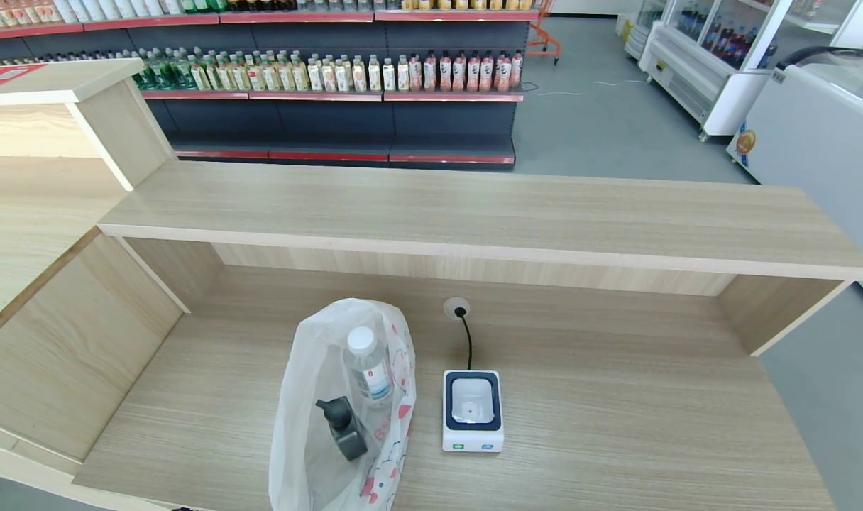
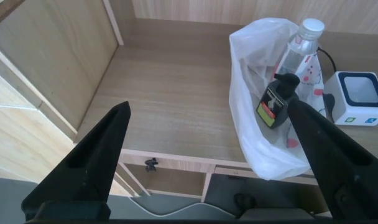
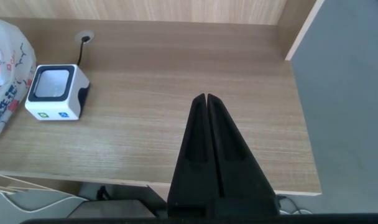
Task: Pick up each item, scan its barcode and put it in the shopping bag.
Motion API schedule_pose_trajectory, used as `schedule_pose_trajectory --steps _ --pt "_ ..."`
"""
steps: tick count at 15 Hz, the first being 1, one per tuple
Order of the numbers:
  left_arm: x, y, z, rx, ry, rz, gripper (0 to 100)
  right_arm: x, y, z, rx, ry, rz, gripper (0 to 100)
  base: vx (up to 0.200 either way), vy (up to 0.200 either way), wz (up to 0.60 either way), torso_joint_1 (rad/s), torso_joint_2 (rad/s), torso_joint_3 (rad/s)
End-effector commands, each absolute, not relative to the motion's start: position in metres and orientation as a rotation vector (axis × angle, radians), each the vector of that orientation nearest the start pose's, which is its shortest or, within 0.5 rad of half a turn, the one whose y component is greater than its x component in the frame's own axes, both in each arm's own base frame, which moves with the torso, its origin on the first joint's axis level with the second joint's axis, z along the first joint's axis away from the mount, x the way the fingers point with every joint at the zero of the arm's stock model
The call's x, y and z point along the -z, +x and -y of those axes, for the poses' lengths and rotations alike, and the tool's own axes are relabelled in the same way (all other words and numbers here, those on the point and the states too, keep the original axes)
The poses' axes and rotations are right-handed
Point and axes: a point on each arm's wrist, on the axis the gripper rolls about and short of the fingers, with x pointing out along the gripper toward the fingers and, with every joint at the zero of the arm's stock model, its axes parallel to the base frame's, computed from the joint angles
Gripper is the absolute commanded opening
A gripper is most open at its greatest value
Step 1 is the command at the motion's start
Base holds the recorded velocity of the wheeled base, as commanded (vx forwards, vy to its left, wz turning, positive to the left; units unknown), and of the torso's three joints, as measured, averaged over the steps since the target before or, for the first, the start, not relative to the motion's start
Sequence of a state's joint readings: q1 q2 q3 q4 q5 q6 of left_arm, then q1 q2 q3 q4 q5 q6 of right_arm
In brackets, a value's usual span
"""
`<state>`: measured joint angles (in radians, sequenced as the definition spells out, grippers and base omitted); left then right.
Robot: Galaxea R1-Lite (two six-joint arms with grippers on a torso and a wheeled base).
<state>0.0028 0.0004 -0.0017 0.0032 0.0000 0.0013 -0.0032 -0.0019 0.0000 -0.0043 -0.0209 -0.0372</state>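
A translucent white shopping bag (image 1: 311,397) stands open on the wooden desk, left of the white barcode scanner (image 1: 472,410). Inside it stand a clear bottle with a white cap (image 1: 366,365) and a dark grey pump bottle (image 1: 343,429). In the left wrist view my left gripper (image 2: 209,106) hangs open and empty above the desk's front edge, with the bag (image 2: 251,130), the clear bottle (image 2: 299,50) and the dark bottle (image 2: 276,102) beyond one finger. My right gripper (image 3: 205,97) is shut on nothing over the bare desk, well away from the scanner (image 3: 54,92).
A black cable runs from the scanner to a grommet (image 1: 457,307) at the back of the desk. A raised counter ledge (image 1: 474,213) and side walls (image 1: 69,341) bound the desk. Shelves of bottles (image 1: 332,71) stand behind. Bare desk surface (image 1: 651,411) lies right of the scanner.
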Motion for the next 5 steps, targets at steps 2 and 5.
schedule_pose_trajectory --steps 2,5 --pt "-0.0756 -0.0229 0.0001 -0.003 0.000 -0.002 100 -0.0760 -0.0228 0.0004 0.023 -0.043 0.004 0 0.000 0.000 0.00 0.000 0.00 0.000" --pt "-0.0756 -0.0229 0.0001 -0.003 0.002 -0.002 100 -0.0760 -0.0228 0.0004 0.023 -0.044 0.004 0 0.000 0.000 0.00 0.000 0.00 0.000"
